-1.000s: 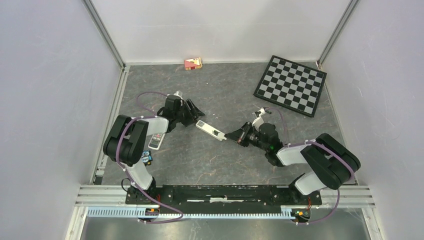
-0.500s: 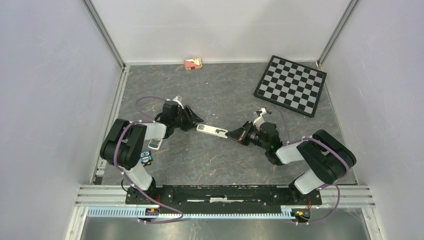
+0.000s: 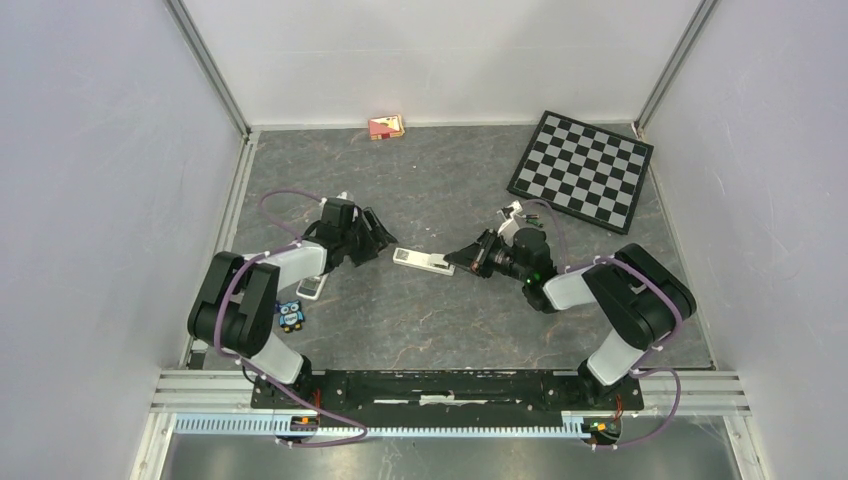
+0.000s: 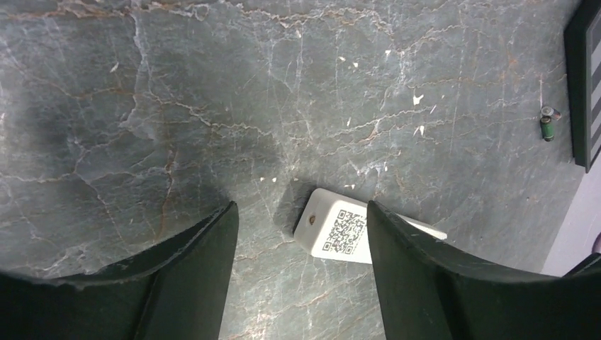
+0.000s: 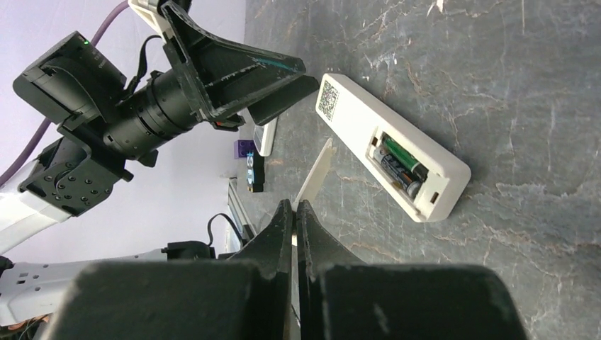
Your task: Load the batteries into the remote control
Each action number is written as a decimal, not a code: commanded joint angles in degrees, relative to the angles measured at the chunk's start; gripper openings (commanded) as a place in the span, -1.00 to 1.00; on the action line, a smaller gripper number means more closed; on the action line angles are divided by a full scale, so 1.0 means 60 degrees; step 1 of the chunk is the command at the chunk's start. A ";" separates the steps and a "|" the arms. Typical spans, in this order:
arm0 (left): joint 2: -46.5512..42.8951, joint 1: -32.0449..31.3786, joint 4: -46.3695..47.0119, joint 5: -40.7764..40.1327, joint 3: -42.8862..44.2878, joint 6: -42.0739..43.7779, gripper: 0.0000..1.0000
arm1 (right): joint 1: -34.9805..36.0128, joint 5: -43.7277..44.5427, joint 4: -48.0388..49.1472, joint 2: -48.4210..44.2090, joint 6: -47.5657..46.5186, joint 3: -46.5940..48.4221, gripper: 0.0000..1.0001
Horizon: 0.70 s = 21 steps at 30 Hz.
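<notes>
Remote point(image 5: 393, 152) flat on the table point(image 3: 400, 320), batteries point(image 5: 400, 161) seated inside; left gripper point(image 4: 301, 209) wide open beside it, right gripper point(image 5: 294, 205) pinching the thin cover point(image 5: 315, 173), which could shove the unheld remote aside.

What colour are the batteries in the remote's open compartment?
The batteries: one green, one black; the right wrist view shows them best.

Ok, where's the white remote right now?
In the top view the white remote lies centrally on the grey table, its QR-code end toward the left fingers and its open battery end toward the right fingers.
</notes>
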 commanded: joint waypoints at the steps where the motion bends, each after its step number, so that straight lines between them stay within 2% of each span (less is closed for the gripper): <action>1: -0.0238 0.0000 -0.0392 0.0061 0.0134 0.0381 0.39 | -0.0193 -0.0457 -0.0256 0.0220 -0.0427 0.0510 -1.00; 9: -0.0356 0.0000 0.0145 0.1134 -0.0075 0.0262 0.15 | -0.0374 -0.0793 -0.1501 0.0634 -0.0757 0.1022 -1.00; 21: -0.0133 -0.0009 0.0181 0.1621 -0.0094 0.0350 -0.02 | -0.0519 -0.0818 -0.1268 0.0919 -0.0676 0.1134 -1.00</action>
